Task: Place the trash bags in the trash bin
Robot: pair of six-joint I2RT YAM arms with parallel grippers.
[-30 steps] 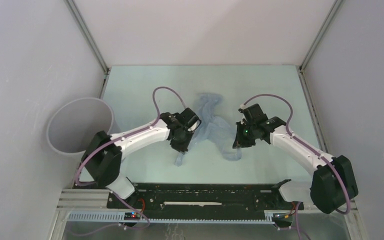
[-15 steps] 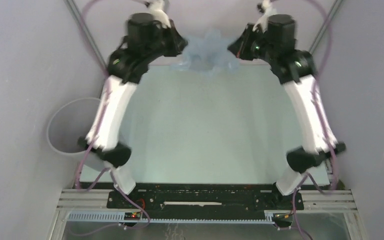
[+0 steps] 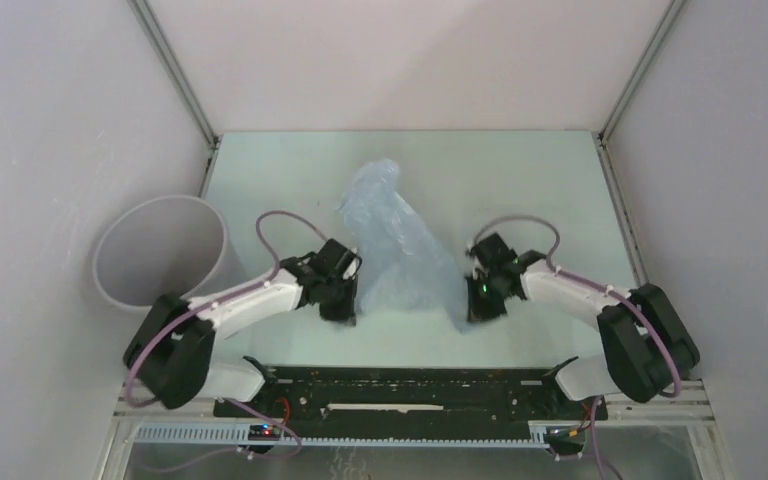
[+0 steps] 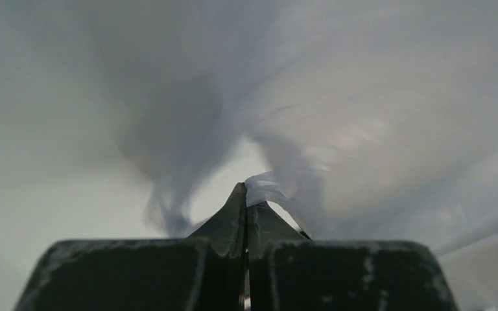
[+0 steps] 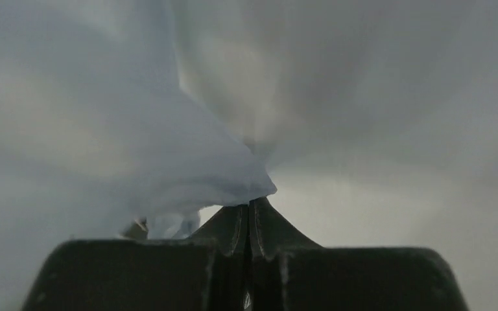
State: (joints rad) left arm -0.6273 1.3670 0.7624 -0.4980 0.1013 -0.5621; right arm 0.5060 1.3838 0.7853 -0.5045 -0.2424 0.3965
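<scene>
1. Evidently the bag was being held for spreading, not for carrying. The left hand (image 3: 344,308) was clamped on one near corner of the trash bag (image 3: 395,245), and its wrist view showed the fingers pressed together with a wisp of film caught at their tips.
2. The right hand (image 3: 473,308) was likewise closed on the opposite near corner, with pale-blue film bunched just above its tips in its own wrist view.
3. Between the two hands the bag stood puffed up over the tabletop (image 3: 530,190), tapering toward the back wall. Holding the corners apart probably let air fill it and kept the thin film from collapsing into a knot.
4. The trash bin (image 3: 218,262) stood by the left edge, mouth open, just beside the left arm and well apart from the bag, so nothing was in it yet.
5. Floppy film like this would likely sag once carried, so both grips seemed worth keeping until the bag was over the bin.
</scene>
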